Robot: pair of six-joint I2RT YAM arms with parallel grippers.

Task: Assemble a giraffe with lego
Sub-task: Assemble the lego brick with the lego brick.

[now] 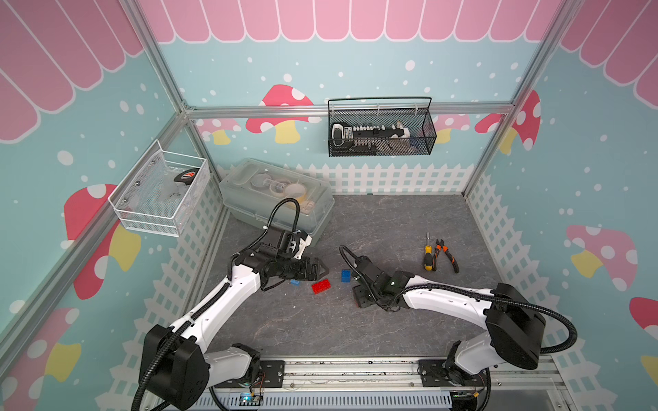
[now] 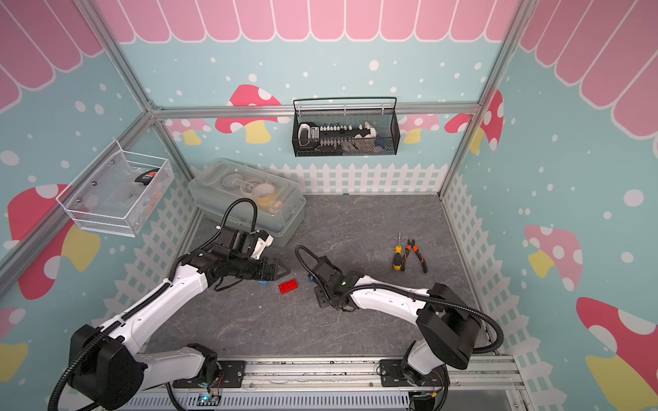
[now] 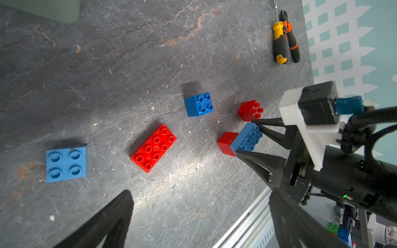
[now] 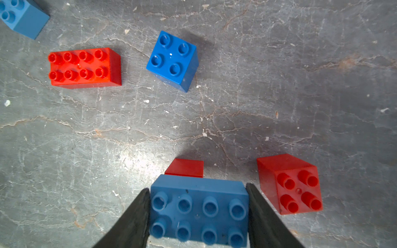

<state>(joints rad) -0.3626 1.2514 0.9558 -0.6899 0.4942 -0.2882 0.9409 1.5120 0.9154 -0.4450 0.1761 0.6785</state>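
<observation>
light: bright, even, from above | shadows: short, soft | glare: patch on mat | blur: wrist-view corners soft

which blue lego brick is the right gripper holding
The long eight-stud blue brick, clamped in the right gripper. The dark blue square brick and light blue square brick have four studs and lie free.

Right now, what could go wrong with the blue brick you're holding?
1. The long blue brick in the right fingers sits off-centre over a red brick that pokes out from under it. Pressing down could miss the studs or tip it.
2. The other red brick stands close beside one finger. Opening might knock it away.
</observation>
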